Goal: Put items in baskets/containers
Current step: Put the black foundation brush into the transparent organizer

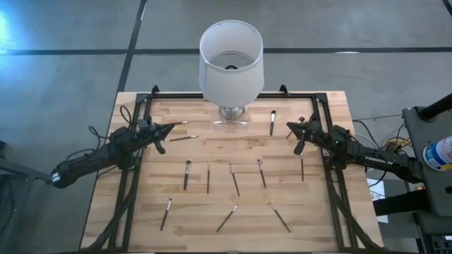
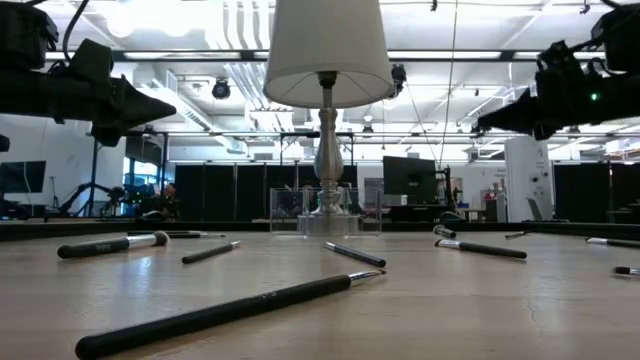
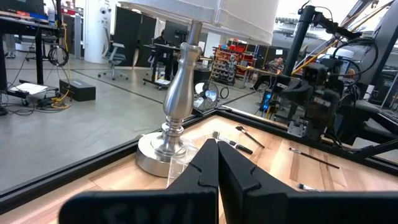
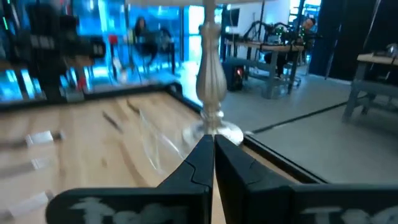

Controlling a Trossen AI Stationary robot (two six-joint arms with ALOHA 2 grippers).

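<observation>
Brushes (image 1: 187, 173) x12 loose on table (image 1: 212, 236), 1 clear holder (image 1: 231, 123), both grippers (image 1: 168, 129) (image 1: 291, 128) closed, empty

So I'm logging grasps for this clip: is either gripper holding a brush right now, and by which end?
Nothing is held. The left gripper and right gripper are both shut and empty, raised above the table; the brushes lie untouched.

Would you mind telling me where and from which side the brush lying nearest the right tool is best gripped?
Grip the brush at mid-handle, coming straight down from above. It lies flat on the table, thin and straight, pointing roughly away from the front edge, so the fingers should probably close across its width. No other brush lies beside it. The right tool, now shut, must open first.
</observation>
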